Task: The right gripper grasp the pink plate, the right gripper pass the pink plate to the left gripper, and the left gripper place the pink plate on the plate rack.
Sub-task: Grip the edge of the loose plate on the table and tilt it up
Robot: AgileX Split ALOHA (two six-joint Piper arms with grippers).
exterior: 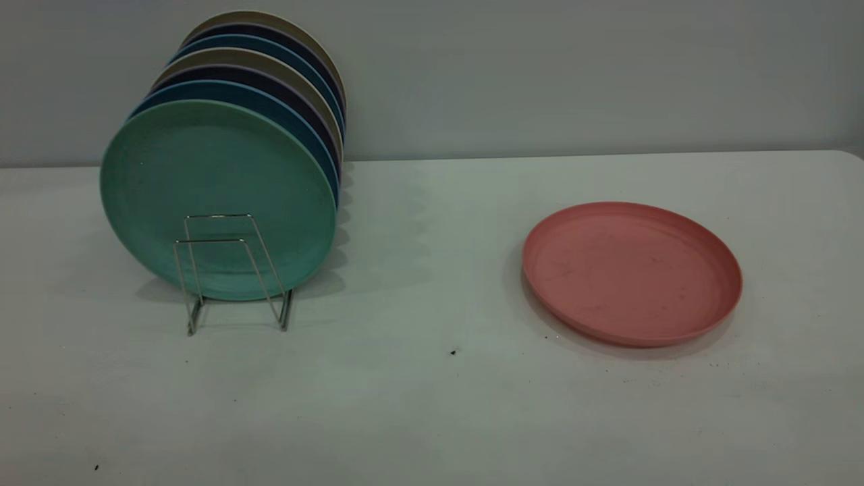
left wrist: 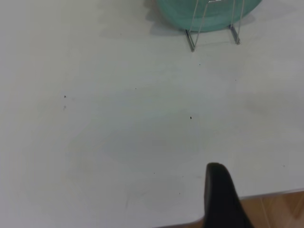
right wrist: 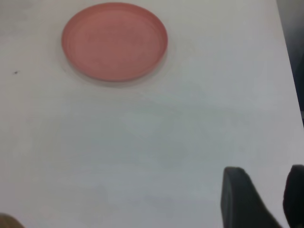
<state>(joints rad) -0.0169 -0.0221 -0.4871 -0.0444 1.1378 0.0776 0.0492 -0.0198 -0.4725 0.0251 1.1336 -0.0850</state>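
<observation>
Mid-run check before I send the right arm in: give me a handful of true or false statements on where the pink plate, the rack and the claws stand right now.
1. The pink plate lies flat on the table. True.
2. The right claw grips the pink plate. False: it is apart from the plate, fingers spread, holding nothing.
3. The green plate stands upright at the front of the plate rack. True.
4. The pink plate touches the rack. False: bare table separates them.
5. The left claw is over the rack. False: it sits near the table edge, away from it.
</observation>
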